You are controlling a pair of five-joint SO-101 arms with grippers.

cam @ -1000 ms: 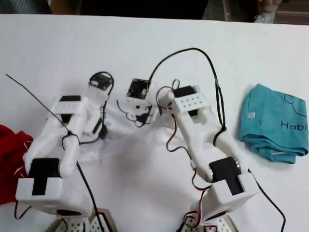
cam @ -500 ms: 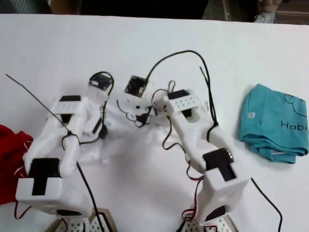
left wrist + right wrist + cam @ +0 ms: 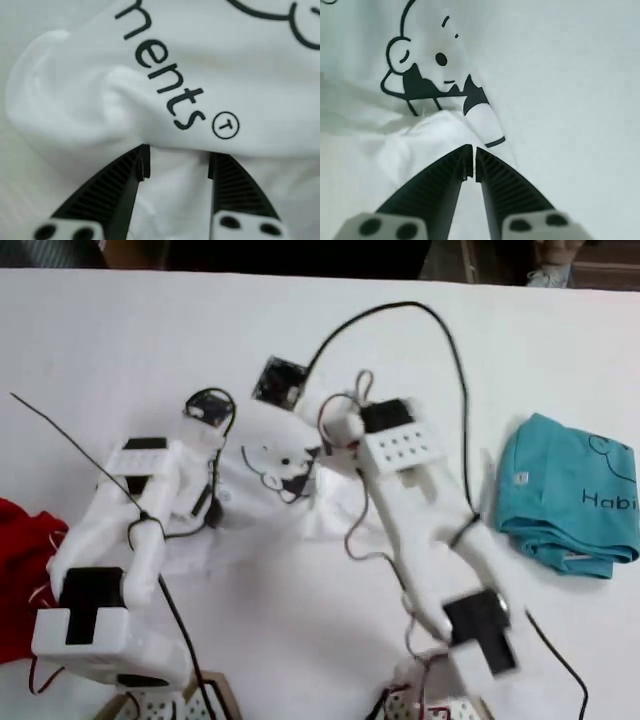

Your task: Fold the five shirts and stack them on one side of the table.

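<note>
You have both arms bent low over the white shirt [image 3: 250, 532], which lies rumpled on the white bench [image 3: 120, 330] between them, near the middle of the high view. The left fingers [image 3: 115, 185] stand released, spread apart and pressed down on the cloth, a strip of white fabric lying in the gap between them. Just beyond their tips a soft fold rises, with black lettering [image 3: 165, 75] running across it. The right fingers [image 3: 440, 185] are clenched almost tip to tip, and a small bunch of the white shirt gathers at their ends, so they appear to be pinching the cloth. Just beyond that pinch the shirt's black cartoon figure [image 3: 420, 75] faces up, and in the high view it sits beside the right arm's wrist. A folded teal shirt [image 3: 565, 495] rests flat on the bench at the right side, well apart from both arms. A crumpled red shirt [image 3: 20, 560] lies at the left edge, beside the left arm's base.
</note>
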